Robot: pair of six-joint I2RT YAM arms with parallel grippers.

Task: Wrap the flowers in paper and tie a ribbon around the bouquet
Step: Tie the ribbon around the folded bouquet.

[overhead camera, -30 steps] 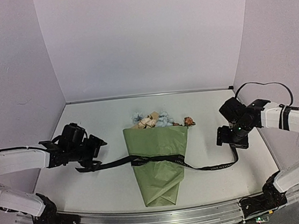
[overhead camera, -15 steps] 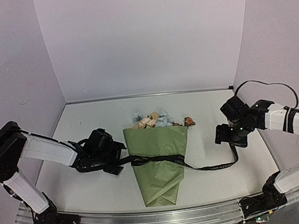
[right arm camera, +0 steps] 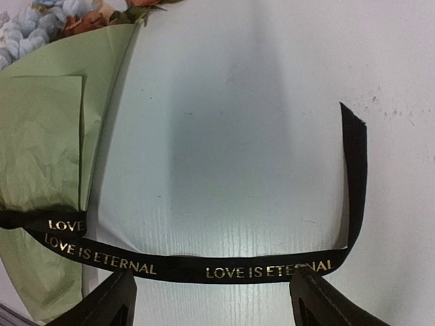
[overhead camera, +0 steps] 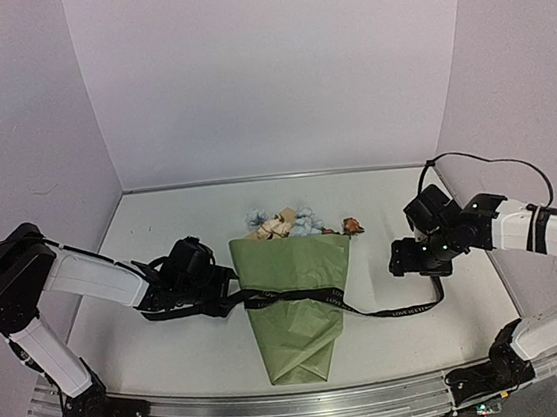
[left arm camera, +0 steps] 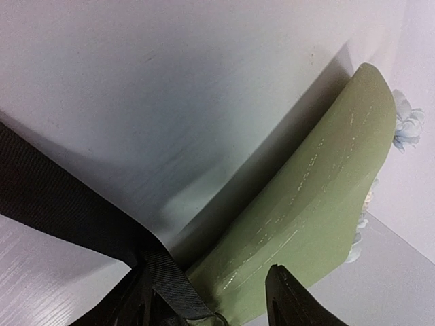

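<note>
On the white table (overhead camera: 151, 233), boxed in by pale lilac walls, your left gripper (overhead camera: 223, 295) has swept in from the far left over the last second. It now sits just beside the left edge of the bouquet (overhead camera: 298, 337), having followed the ribbon (overhead camera: 391, 311) inward; its fingers (left arm camera: 139, 302) have narrowed but still stand apart, the ribbon running between them unpinched. Your right gripper (overhead camera: 403, 258) has edged slightly inward, fingers (right arm camera: 112, 302) spread wide and holding nothing, above the ribbon's upturned right end. That looks like you're setting up to take both tails for the tie. The bouquet lies mid-table, long axis front to back, tip toward the arm bases, the flowers (overhead camera: 280, 223) toward the back wall, ribbon draped across it
</note>
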